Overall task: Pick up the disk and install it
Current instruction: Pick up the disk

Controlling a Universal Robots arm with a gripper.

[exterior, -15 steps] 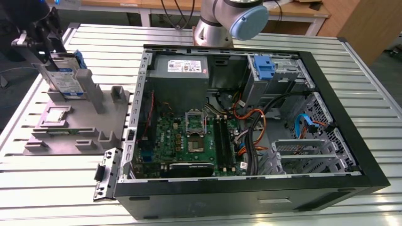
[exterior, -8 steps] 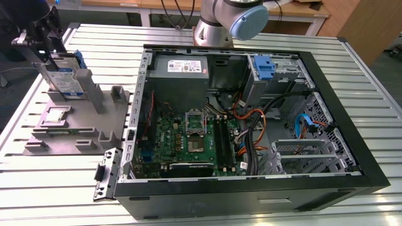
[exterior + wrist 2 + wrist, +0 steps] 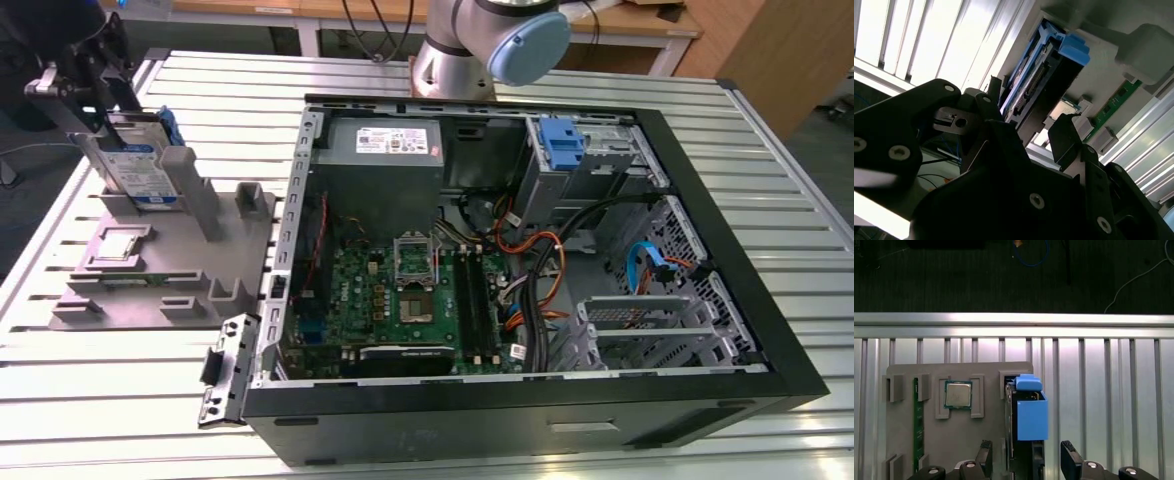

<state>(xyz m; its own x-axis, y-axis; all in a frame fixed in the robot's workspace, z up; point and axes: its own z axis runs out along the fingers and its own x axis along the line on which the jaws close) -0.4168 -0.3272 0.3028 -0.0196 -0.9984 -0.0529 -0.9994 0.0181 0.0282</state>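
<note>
My fingers (image 3: 985,456) are spread wide, one on each side of the disk (image 3: 1029,415), with a gap showing on both sides in the first wrist view, so nothing is pinched. In the second wrist view, one fingertip (image 3: 1069,142) sits just beside the disk (image 3: 1026,85) edge, and I can't tell if it touches. My gripper (image 3: 1027,457) is straight over the disk's top edge. In the exterior view, the gripper (image 3: 94,110) is over the disk (image 3: 134,165) at the exterior view's left.

The disk stands on edge in a slot of the grey holder (image 3: 160,270), with its blue bracket (image 3: 1031,412) along the top. On the same holder are a processor chip (image 3: 958,394) lying flat in its own pocket and a green memory stick (image 3: 916,425) in a slot, both beside the disk. The holder rests on the slatted metal table (image 3: 107,420). The open computer case (image 3: 534,425) is just beside the holder, toward the exterior view's right.
</note>
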